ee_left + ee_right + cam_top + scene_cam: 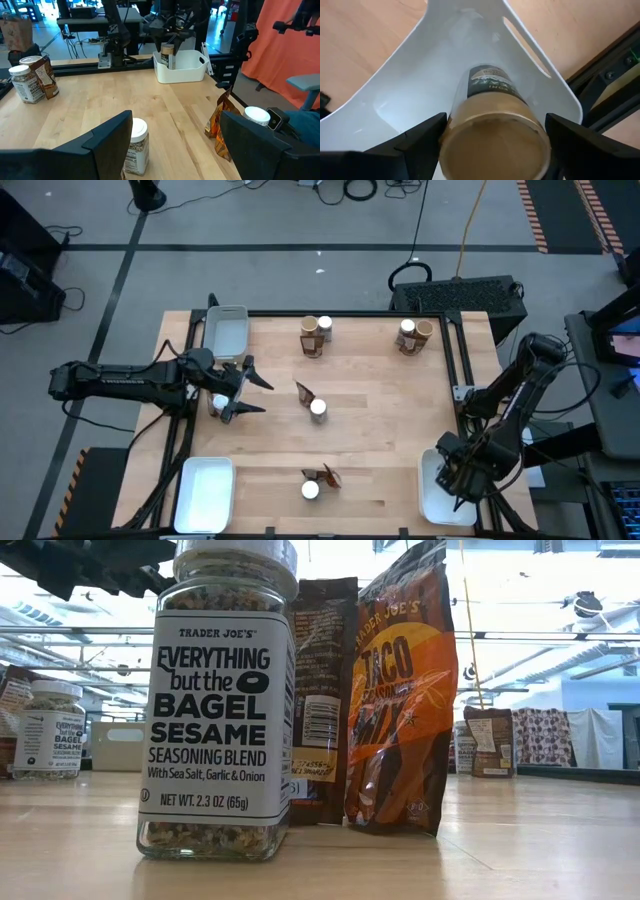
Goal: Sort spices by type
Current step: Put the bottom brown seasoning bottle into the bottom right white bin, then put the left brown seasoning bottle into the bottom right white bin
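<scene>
Spices stand in small groups on the wooden table: white-lidded jars [318, 410], tan-lidded jars [424, 330] and dark sachets [305, 392]. One tan-lidded jar [495, 140] is held upright at the near right white tray [428, 480]. My right gripper [495, 137] holds it, pointing down, one finger on either side of the lid. My left gripper [250, 388] is open at the table's left, level, pointing toward the middle. A white-lidded jar [136, 145] stands beyond its fingers. Another jar [218, 402] sits under its wrist.
White trays stand at the far left [228, 330] and near left [205, 490] corners. A white-lidded jar [215, 710] and two sachets [400, 690] stand near the front edge. Bare wood lies between the groups. Black frame rails [462, 370] border the table.
</scene>
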